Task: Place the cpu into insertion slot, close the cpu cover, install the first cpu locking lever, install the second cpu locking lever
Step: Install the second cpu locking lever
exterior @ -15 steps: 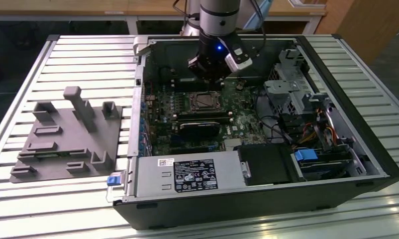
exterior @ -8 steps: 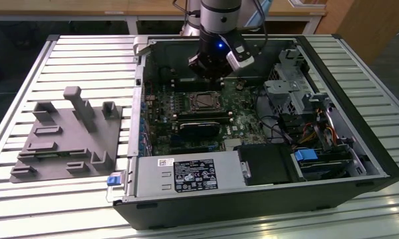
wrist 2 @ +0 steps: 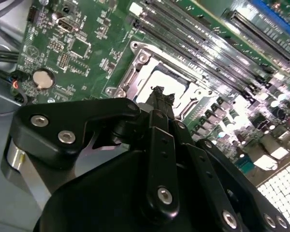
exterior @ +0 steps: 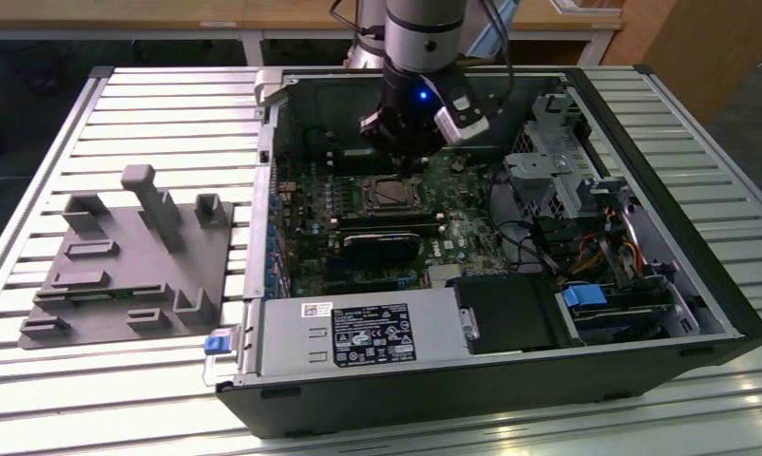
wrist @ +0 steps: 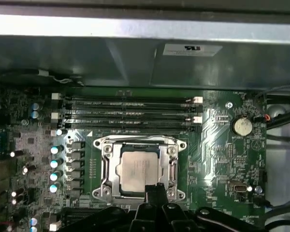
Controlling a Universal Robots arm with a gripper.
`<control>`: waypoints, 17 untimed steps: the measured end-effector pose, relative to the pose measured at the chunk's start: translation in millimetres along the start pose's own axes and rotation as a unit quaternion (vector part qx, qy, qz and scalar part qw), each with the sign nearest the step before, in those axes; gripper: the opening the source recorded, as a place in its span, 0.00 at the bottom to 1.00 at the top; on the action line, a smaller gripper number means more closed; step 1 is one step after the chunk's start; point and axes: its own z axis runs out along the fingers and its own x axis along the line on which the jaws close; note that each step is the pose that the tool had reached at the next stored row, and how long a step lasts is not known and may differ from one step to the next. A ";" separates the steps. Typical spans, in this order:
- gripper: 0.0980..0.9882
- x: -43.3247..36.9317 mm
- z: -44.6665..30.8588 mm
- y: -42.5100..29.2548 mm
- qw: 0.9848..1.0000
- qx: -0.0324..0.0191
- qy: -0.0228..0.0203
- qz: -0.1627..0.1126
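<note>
Gripper (wrist: 157,189) fingers look pressed together, empty, hovering right at the closed cpu cover (wrist: 106,166) edge, cpu (wrist: 137,169) already seated underneath.

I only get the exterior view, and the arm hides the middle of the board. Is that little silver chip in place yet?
Observer: Yes. In the first wrist view the cpu lies flat on the board, silver top up.
Operator: And the metal cover?
Observer: The cpu cover lies flat around it, and the chip shows through its window.
Operator: Where is the claw exactly?
Observer: In the second wrist view the gripper hangs at the cover's edge, tips together. I cannot tell whether it touches.
</note>
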 end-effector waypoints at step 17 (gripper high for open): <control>0.01 1.9 6.2 -37.0 0.999 -0.034 0.014 -0.003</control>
